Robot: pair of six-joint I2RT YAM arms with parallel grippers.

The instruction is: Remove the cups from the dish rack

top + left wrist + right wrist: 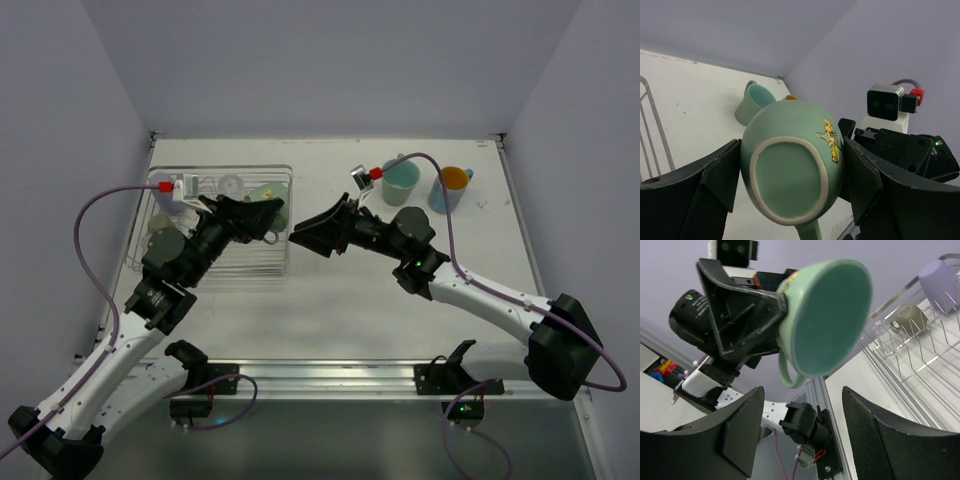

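My left gripper (268, 216) is shut on a mint-green mug (262, 200) and holds it in the air at the right edge of the silver wire dish rack (283, 262). In the left wrist view the mug's base (790, 175) faces the camera between the two fingers. My right gripper (300, 238) is open and empty, pointing at that mug from the right. In the right wrist view the mug's mouth (827, 320) sits above and between the open fingers (740, 430). A lavender cup (940, 280) and a beige cup (910, 320) stay in the rack (920, 360).
A second mint-green mug (400, 182) and a blue mug with orange inside (450, 188) stand on the table at the back right. The second mint mug also shows in the left wrist view (752, 102). Clear glasses (232, 185) sit in the rack's back part.
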